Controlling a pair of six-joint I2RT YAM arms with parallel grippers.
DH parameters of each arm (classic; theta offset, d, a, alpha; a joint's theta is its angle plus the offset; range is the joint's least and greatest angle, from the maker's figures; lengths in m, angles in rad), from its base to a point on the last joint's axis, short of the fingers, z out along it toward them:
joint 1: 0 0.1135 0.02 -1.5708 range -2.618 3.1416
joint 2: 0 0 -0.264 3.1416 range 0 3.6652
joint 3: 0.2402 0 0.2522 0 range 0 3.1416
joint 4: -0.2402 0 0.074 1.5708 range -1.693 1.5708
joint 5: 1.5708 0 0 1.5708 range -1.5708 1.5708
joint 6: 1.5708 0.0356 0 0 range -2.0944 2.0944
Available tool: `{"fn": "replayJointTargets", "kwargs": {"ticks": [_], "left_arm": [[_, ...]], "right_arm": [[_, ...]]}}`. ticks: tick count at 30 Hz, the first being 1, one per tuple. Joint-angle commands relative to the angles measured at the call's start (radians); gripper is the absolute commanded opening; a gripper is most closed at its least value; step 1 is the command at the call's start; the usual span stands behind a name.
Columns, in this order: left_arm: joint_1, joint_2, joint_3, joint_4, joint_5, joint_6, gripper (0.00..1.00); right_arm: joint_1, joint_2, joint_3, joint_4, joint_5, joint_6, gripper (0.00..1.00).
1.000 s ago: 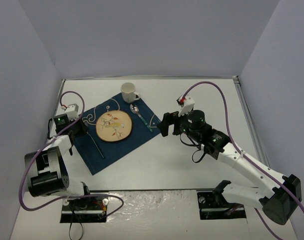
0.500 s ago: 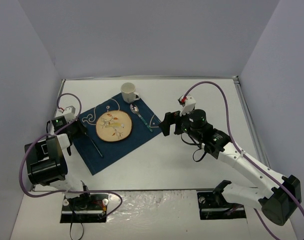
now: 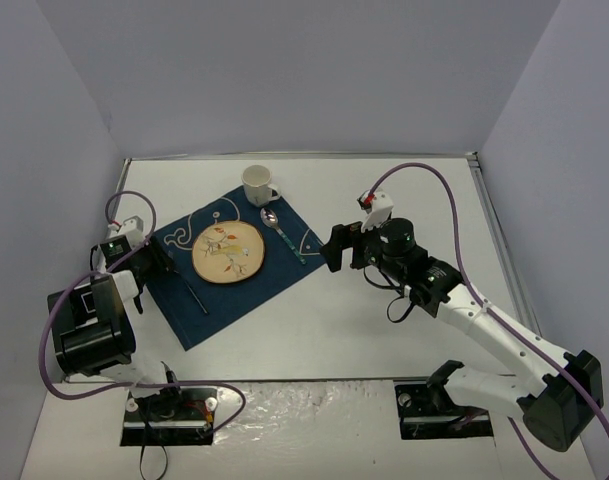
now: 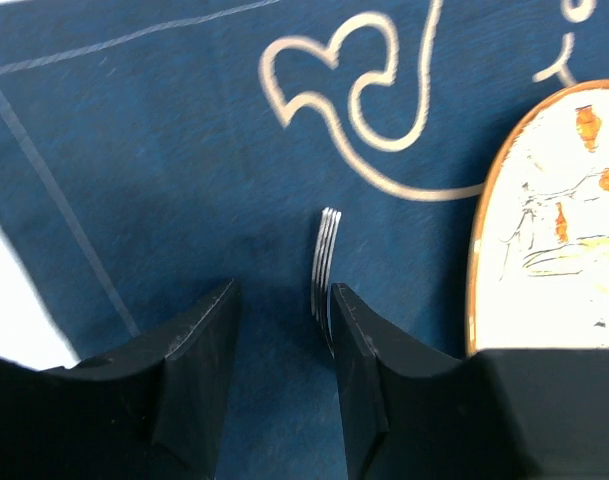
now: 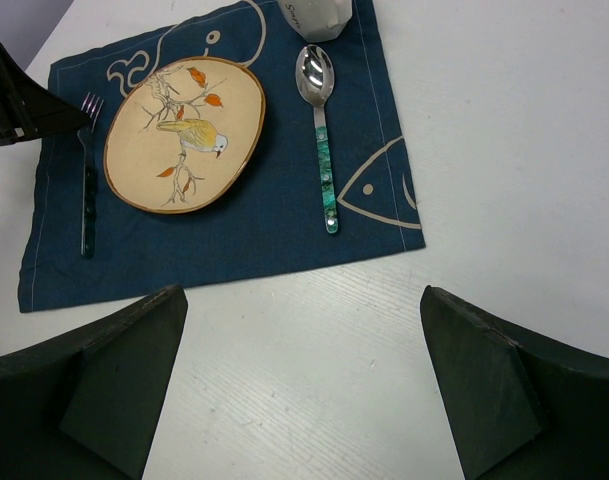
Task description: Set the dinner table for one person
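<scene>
A white dinner table fills the floor of the scene, seen from above, with two robot arms at its near edge. On its left half lies a dark blue placemat. The mat carries a round bird-patterned plate, a fork to the plate's left, a green-handled spoon to its right and a white mug at the far corner.

The left gripper sits low over the fork's head, jaws partly parted and clamping nothing. The tines lie flat on the cloth just beside one finger; whether metal touches that finger is unclear from the wrist view. The right gripper hangs apart from the mat, jaws wide and empty.

The risk lies in the left arm's retreat. If the finger is in contact, a sideways or tilted lift may drag the fork askew, push it against the plate's rim, or pucker the cloth and shift the setting. A straight upward withdrawal seems safest.
</scene>
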Motion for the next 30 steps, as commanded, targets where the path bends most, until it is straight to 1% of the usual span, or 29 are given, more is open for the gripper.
{"fn": "replayJointTargets", "kwargs": {"ticks": [1, 10, 20, 25, 28, 30], "left_arm": [[0.012, -0.071, -0.004, -0.015, -0.058, -0.027, 0.38], [0.014, -0.108, -0.010, -0.044, -0.081, -0.030, 0.41], [0.021, -0.105, 0.000, -0.120, -0.159, -0.038, 0.42], [0.020, -0.135, 0.008, -0.110, -0.147, -0.062, 0.42], [0.020, -0.177, 0.034, -0.160, -0.148, -0.073, 0.45], [0.019, -0.240, 0.088, -0.275, -0.172, -0.076, 0.48]], "right_arm": [[-0.008, -0.004, -0.002, 0.061, -0.013, -0.020, 1.00], [-0.010, -0.016, -0.013, 0.072, -0.024, -0.018, 1.00], [-0.010, -0.030, -0.030, 0.079, -0.030, -0.012, 1.00], [-0.010, -0.041, -0.030, 0.079, -0.030, -0.011, 1.00], [-0.009, -0.052, -0.025, 0.077, -0.007, -0.020, 1.00], [-0.012, -0.069, -0.015, 0.073, 0.041, -0.036, 1.00]]}}
